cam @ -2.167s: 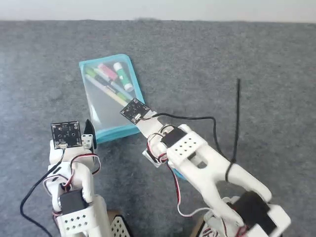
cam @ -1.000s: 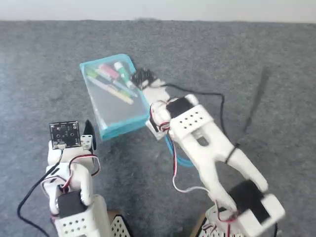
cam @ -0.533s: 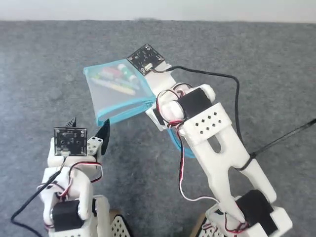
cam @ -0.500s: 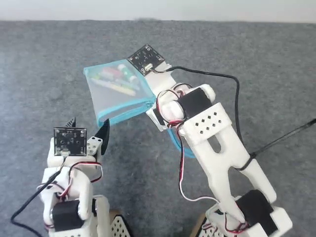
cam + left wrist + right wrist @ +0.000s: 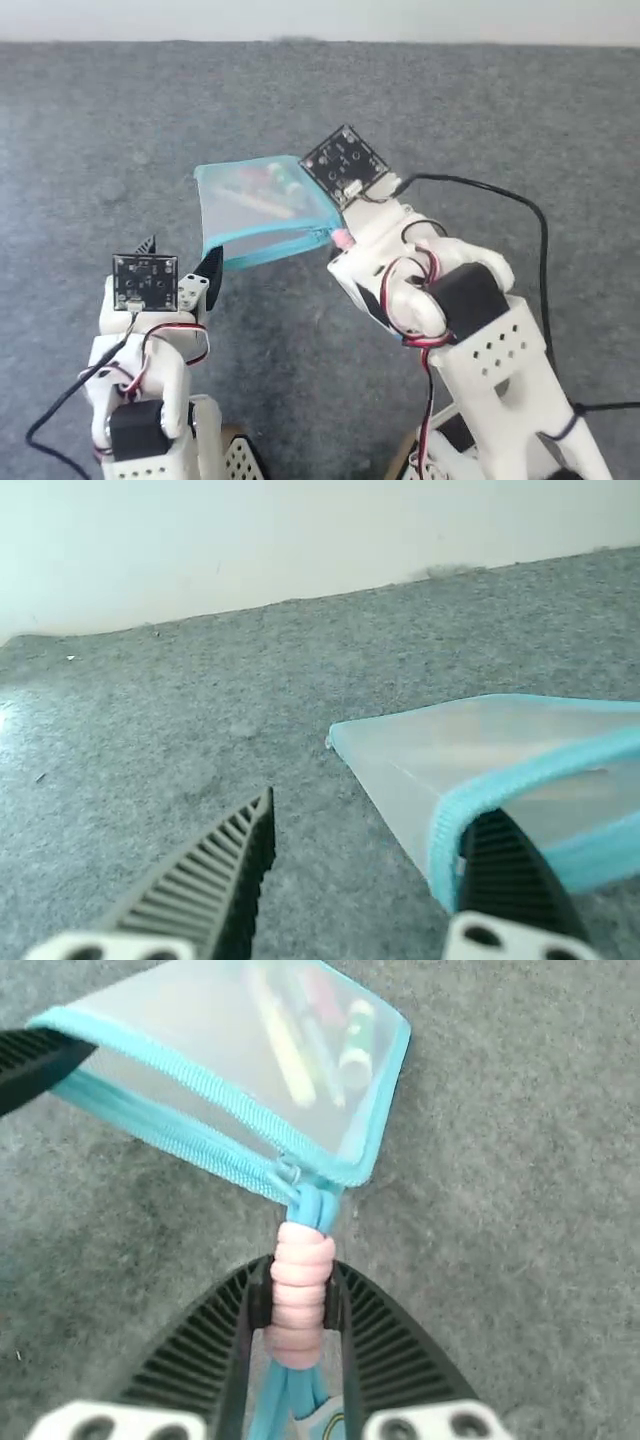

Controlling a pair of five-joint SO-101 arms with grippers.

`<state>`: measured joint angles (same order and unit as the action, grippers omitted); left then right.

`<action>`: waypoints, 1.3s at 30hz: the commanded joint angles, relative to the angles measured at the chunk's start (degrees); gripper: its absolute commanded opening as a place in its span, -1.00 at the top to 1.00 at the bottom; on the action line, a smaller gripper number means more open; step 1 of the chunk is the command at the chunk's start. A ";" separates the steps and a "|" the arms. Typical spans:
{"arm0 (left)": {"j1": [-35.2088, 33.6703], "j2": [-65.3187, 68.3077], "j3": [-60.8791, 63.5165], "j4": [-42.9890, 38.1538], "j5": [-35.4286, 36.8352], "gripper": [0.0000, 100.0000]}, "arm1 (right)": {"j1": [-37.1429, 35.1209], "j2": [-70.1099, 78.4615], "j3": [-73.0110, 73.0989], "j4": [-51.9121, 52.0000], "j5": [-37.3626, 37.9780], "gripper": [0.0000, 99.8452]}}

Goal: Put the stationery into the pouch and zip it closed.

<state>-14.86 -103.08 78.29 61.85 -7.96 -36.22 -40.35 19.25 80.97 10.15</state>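
The pouch (image 5: 262, 205), with the pens (image 5: 310, 1030) seen inside it, is held over the grey mat (image 5: 520, 120) between the two arms, its zip edge apparently raised. The pink zip pull (image 5: 296, 1305) is clamped in the narrow jaws of the right gripper (image 5: 295, 1295). The left gripper (image 5: 378, 815) is spread wide, and the pouch's free corner is seen at or just beside one of its fingers. The zip edge's long axis runs from the right pincer towards the left one, so the left arm is judged nearer for bracing that corner. Whether the zip is fully drawn cannot be told.
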 commanded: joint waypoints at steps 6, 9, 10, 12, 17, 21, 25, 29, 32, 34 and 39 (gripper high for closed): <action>0.00 -0.70 -0.31 -2.37 0.53 0.43 | 0.48 -3.56 5.01 -1.98 1.58 0.99; 1.76 -0.70 0.92 -2.55 0.62 0.44 | 0.48 -4.53 5.45 -1.98 1.58 0.99; 2.20 -0.70 1.71 -2.99 0.62 0.44 | 0.48 -5.41 5.45 -2.07 1.58 0.99; 2.20 -0.70 3.65 -5.19 0.62 0.44 | 0.48 -8.04 5.54 -1.89 1.67 0.99; 2.29 -0.70 9.54 -9.23 0.35 0.49 | 0.48 -14.29 8.09 -1.98 3.60 0.99; 2.29 -0.79 11.82 -12.48 0.35 0.65 | 0.48 -17.63 8.97 -1.98 4.04 0.99; 2.37 -1.05 12.09 -12.57 0.44 0.88 | 0.48 -18.07 9.05 -1.89 4.13 0.99; 2.46 -1.05 12.00 -12.66 0.53 0.98 | -3.82 -18.42 11.69 -1.10 9.32 0.98; 2.46 -1.05 12.00 -12.75 0.62 0.98 | -13.93 -20.53 15.56 1.10 11.52 0.86; 2.46 -1.05 12.00 -12.75 0.62 0.98 | -19.56 -23.96 16.88 1.54 11.78 0.71; 2.37 -1.05 11.82 -12.66 0.62 0.98 | -21.85 -36.18 17.58 2.68 13.89 0.51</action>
<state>-12.66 -103.08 90.86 51.03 -7.87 -57.14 -69.80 37.10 82.29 21.93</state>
